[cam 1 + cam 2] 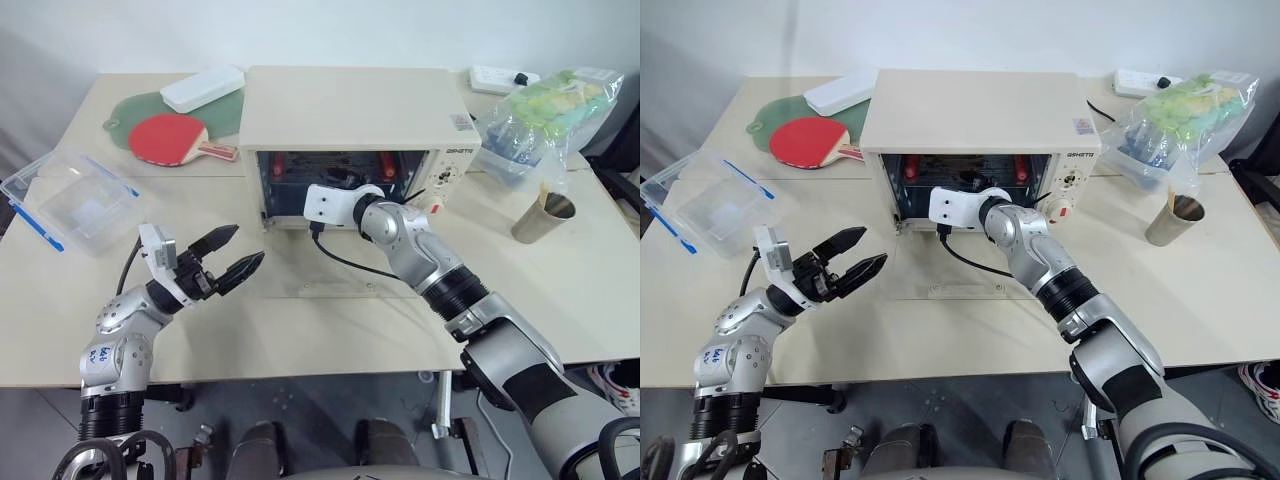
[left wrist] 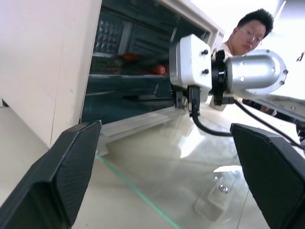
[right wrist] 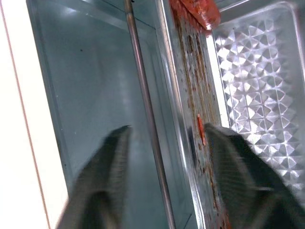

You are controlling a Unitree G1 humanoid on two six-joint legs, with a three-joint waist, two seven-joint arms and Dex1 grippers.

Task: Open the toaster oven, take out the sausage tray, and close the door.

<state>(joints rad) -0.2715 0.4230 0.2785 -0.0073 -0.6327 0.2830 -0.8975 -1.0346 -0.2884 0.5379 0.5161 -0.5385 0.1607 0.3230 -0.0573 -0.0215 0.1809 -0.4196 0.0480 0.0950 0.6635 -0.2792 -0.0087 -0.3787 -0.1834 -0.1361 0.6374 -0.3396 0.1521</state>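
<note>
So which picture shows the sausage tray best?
The right wrist view: the sausage tray is close up there, with its greasy rim, ridged base and a red sausage end, between the right gripper's fingers. The eye views show red sausages deep inside the toaster oven. The left wrist view shows a red glimpse.

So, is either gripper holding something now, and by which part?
Nothing yet. The left gripper is open and empty; the right gripper has its jaws astride the sausage tray edge, not clamped.

Cream toaster oven, glass door flat open, sausage tray inside.
</note>
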